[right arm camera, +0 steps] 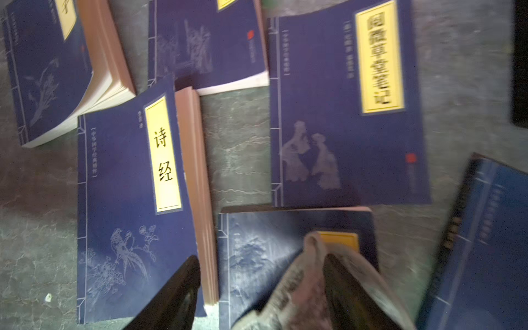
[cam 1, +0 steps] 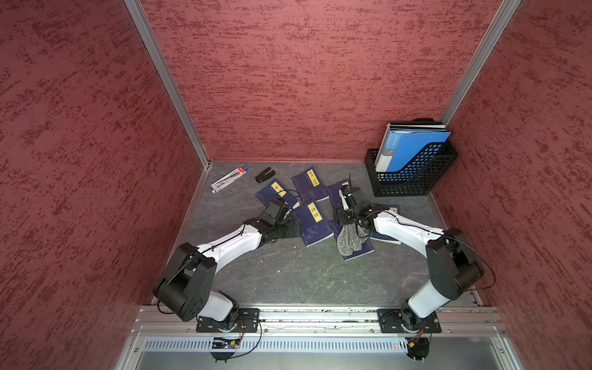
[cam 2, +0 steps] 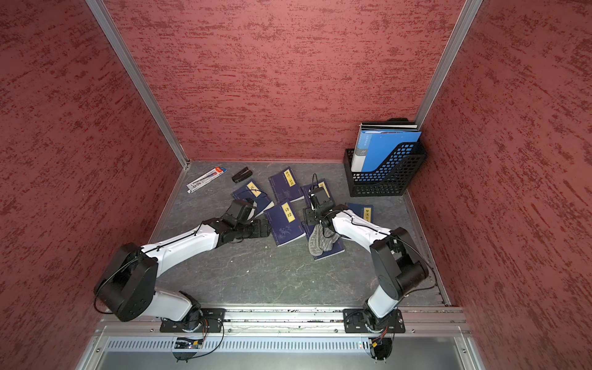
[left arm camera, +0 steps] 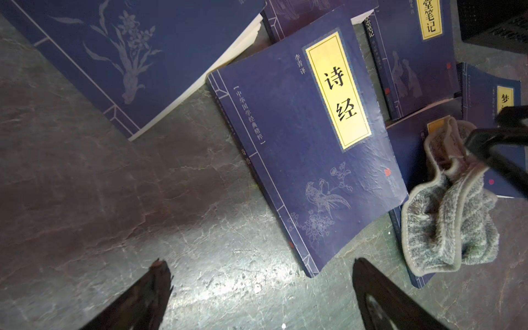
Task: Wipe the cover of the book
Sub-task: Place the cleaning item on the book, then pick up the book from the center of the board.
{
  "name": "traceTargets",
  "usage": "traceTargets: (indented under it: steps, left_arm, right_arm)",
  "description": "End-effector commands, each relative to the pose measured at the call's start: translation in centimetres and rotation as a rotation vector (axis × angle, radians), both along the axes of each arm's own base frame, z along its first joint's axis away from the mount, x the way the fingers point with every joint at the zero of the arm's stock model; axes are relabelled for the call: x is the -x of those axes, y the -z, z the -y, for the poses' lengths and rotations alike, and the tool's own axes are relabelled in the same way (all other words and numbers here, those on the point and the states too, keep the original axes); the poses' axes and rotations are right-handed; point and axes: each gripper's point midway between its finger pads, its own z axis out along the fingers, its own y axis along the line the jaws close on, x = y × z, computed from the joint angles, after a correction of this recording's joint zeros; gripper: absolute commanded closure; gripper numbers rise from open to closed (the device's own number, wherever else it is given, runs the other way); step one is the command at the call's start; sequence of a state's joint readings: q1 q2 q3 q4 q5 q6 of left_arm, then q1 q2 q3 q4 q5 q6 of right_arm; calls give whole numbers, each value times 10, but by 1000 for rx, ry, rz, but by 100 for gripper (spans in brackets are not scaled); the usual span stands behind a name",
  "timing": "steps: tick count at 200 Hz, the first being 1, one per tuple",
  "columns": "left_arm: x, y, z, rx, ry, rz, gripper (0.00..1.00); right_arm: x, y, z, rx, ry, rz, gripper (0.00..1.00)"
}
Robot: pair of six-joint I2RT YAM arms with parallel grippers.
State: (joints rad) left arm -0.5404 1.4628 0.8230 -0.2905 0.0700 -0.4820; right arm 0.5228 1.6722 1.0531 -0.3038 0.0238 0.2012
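1. The book [cam 1: 365,250] is lying flat on the grey table [cam 1: 288,275] with its cover facing up; a grey cloth [cam 1: 349,240] is resting crumpled on that cover; in the right wrist view the cloth is hiding part of the yellow title label.
2. The right gripper [right arm camera: 261,257] is hanging directly over the book with its jaws parted; the cloth is lying below the fingers [right arm camera: 351,291] and touching neither, so nothing is being pinched.
3. The left gripper [left arm camera: 260,261] is hovering low over bare table to the book's left, jaws spread wide and holding nothing.
4. A second navy book [cam 1: 312,224] is lying just beside the book on its left; whether the two are touching cannot be told.
5. Three further navy books [cam 1: 309,187] are lying behind the book, toward the back wall; a last navy book [cam 1: 390,209] is showing from under the right arm, to the book's right.
6. A black file rack [cam 1: 413,181] holding blue folders [cam 1: 416,144] is standing well apart from the book, behind it to the right; a pen packet [cam 1: 229,179] and a small black object [cam 1: 265,175] are lying well apart from the book, behind it to the left.
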Motion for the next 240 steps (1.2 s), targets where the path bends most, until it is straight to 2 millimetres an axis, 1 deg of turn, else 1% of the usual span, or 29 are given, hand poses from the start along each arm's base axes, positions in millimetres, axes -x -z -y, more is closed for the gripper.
traceTargets:
  steps: [1, 28, 54, 70, 96, 136, 180, 200, 220, 240]
  left_arm:
    - [-10, -8, 10, 39, -15, 26, 0]
    - [-13, -1, 14, 60, -31, 10, 0]
    - [-15, 8, 19, 79, -41, -16, 3]
    - [-15, 13, 20, 86, -51, -31, 5]
    - [-15, 20, 21, 92, -63, -52, 5]
    - [-17, 26, 26, 112, -63, -68, 8]
    - [-21, 35, 37, 153, -56, -98, 15]
    - [-23, 39, 40, 161, -50, -113, 16]
    - [-25, 40, 43, 168, -49, -119, 16]
    - [-26, 42, 44, 183, -50, -126, 17]
  right_arm:
    - [-4, -6, -40, -110, -149, 14, 34]
    - [-4, 7, -60, -129, -208, -14, 34]
    - [-7, 22, -68, -115, -221, -33, 35]
    - [-11, 32, -68, -90, -209, -46, 36]
    - [-19, 48, -60, -24, -170, -54, 40]
    - [-21, 64, -55, 20, -154, -68, 45]
    - [-25, 74, -48, 66, -131, -73, 47]
    - [-26, 76, -47, 80, -134, -76, 48]
    - [-21, 74, -58, 35, -177, -98, 48]
    - [-10, 73, -69, -27, -227, -133, 50]
